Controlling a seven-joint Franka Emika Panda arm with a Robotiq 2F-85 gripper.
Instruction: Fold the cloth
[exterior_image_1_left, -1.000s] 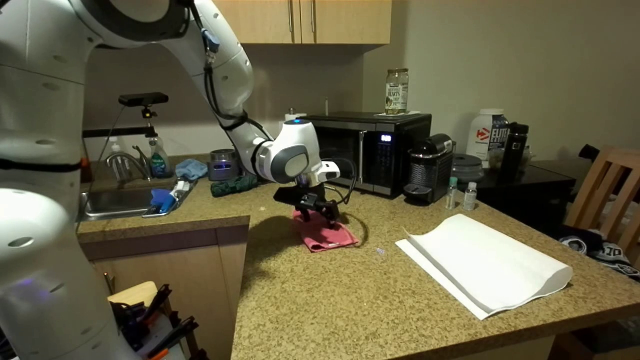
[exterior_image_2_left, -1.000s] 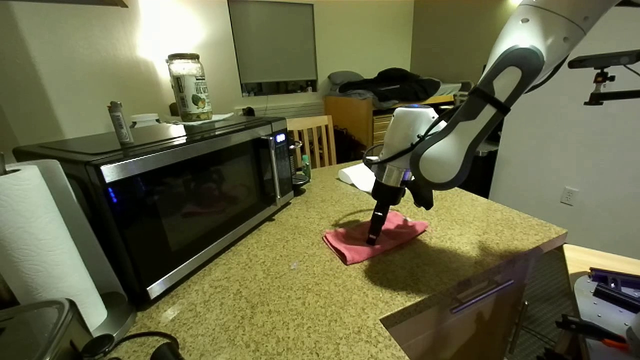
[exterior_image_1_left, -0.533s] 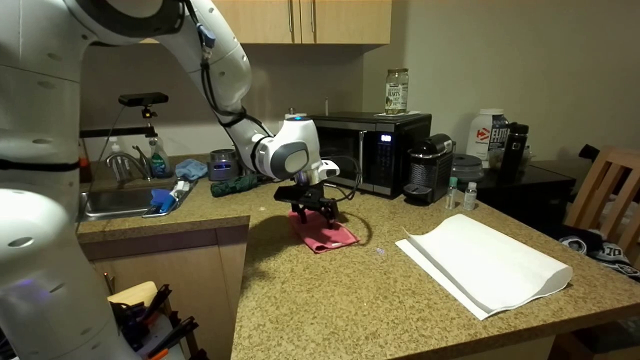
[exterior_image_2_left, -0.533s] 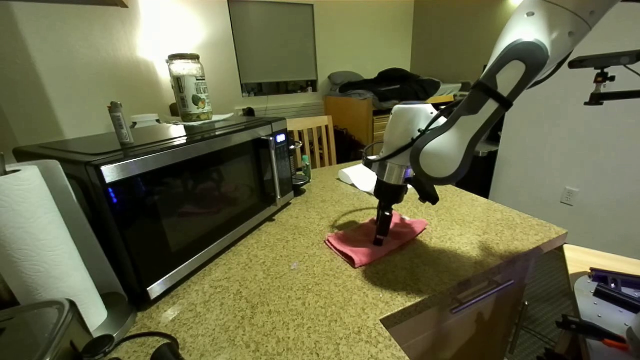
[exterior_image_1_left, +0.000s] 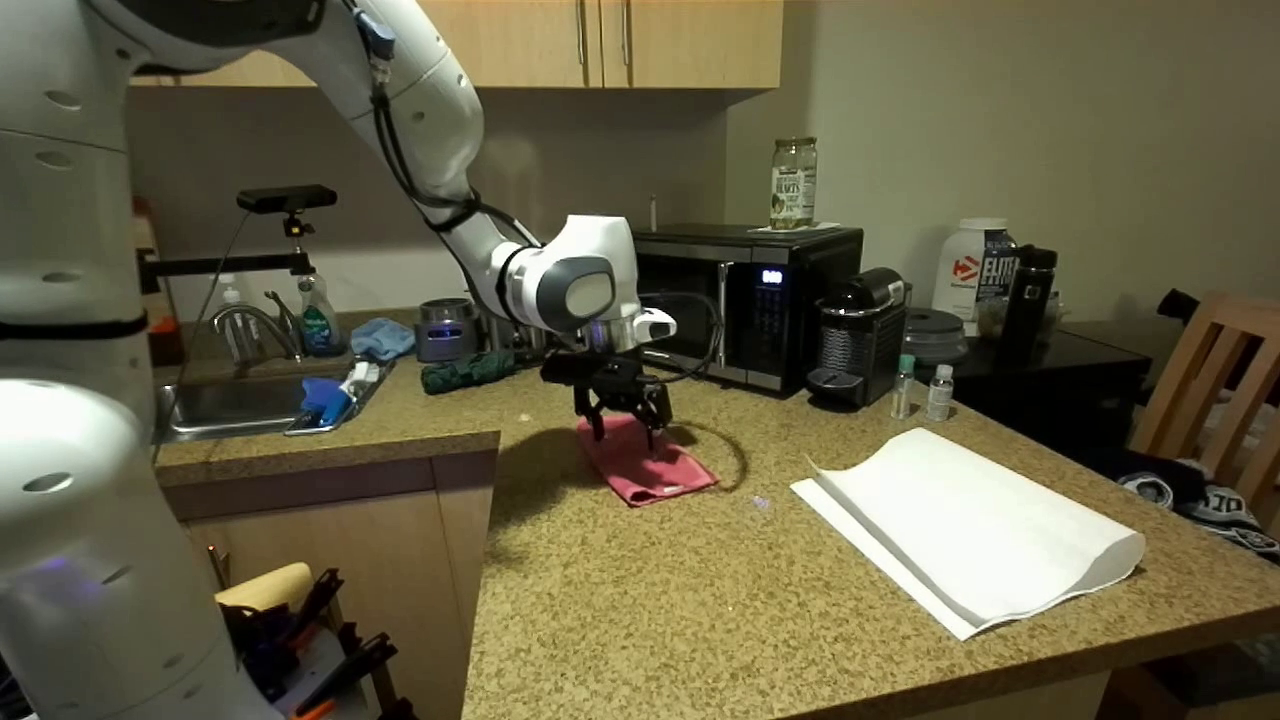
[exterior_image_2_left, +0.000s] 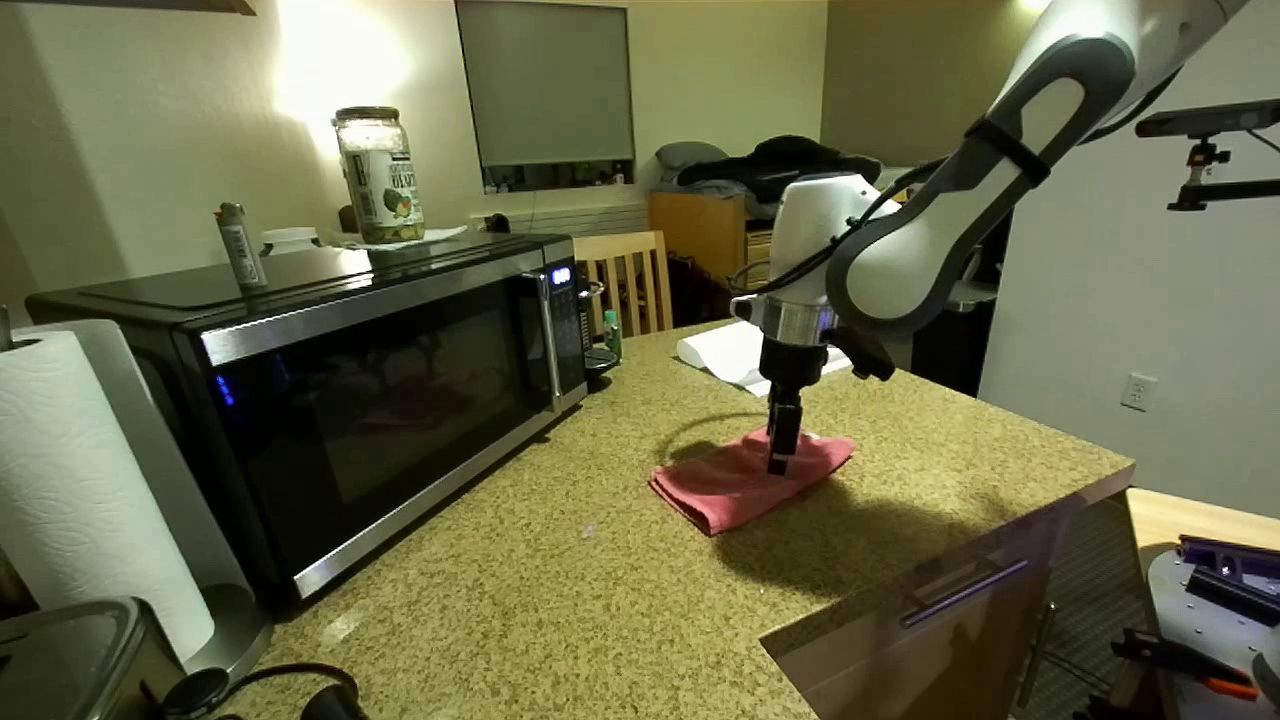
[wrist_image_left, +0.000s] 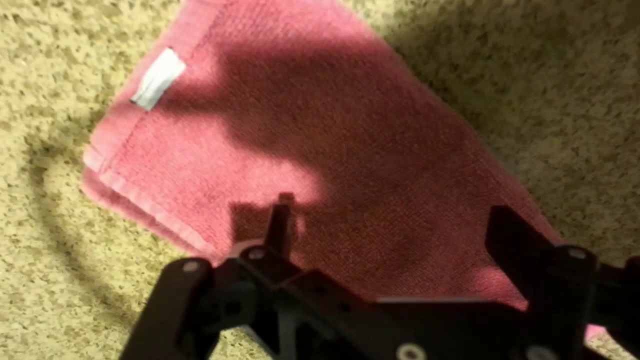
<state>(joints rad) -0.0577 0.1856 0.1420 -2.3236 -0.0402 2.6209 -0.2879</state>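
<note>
Cloth (wrist_image_left: 330, 145), pink and doubled along one edge, is laid on the countertop (exterior_image_1_left: 700, 600). Over it the gripper (wrist_image_left: 392, 207) is held with fingers (wrist_image_left: 515, 245) spread, nothing pinched between them; whether contact is made cannot be told. One fold at least is judged done, with release done too; now a lift is under way, so that no layer is dragged.

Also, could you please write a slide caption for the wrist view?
Open gripper over a folded pink cloth with a white tag.
</note>
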